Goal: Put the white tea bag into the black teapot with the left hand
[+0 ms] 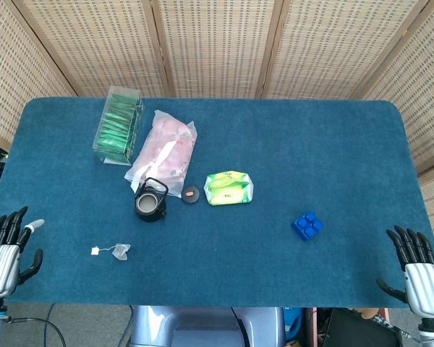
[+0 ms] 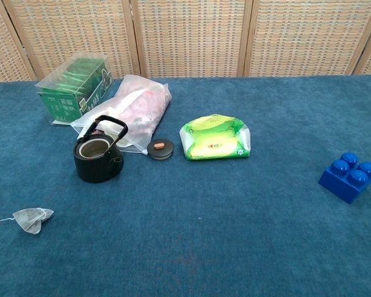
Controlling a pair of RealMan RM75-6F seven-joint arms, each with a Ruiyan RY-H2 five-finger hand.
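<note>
White tea bag [image 1: 119, 251] lies flat on the blue table [image 1: 275, 144], near its front-left edge, well apart from the lidless black teapot [image 1: 150, 202]. Left hand [image 1: 6, 249] at front-left corner, fingers spread, holding nothing; right hand [image 1: 417, 271] at front-right corner, likewise spread and empty.

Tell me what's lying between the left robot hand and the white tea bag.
Only bare blue cloth, seen in the head view, separates the left robot hand from the white tea bag.
</note>
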